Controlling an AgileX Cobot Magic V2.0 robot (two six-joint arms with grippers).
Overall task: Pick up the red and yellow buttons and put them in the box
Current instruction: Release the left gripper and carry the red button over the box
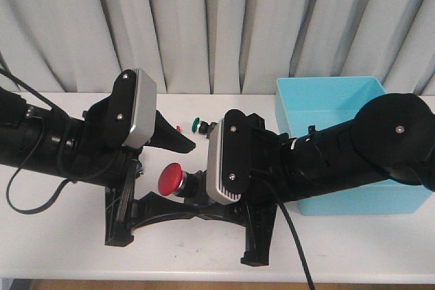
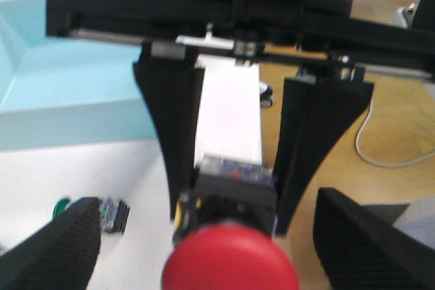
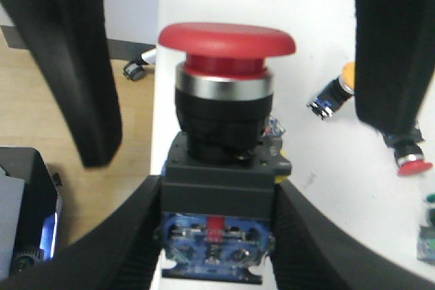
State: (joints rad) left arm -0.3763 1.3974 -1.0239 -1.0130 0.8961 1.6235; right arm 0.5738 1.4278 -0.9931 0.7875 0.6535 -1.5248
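A red button [image 1: 171, 178] with a wide mushroom cap and a black and blue body is held above the table. My right gripper [image 3: 217, 236] is shut on its body [image 3: 217, 188]. My left gripper [image 2: 217, 249] is open, with one finger on each side of the red cap [image 2: 231, 263] and clear of it. In the right wrist view a yellow button [image 3: 336, 93] and a small red button [image 3: 411, 157] lie on the table. The turquoise box [image 1: 340, 100] stands at the right, behind my right arm, and shows in the left wrist view [image 2: 68, 79].
A green-capped button [image 1: 197, 124] lies on the white table [image 1: 68, 236] behind the grippers and shows in the left wrist view [image 2: 62, 205]. A small red button [image 1: 179, 128] lies beside it. Both arms crowd the table's middle. Grey curtains hang behind.
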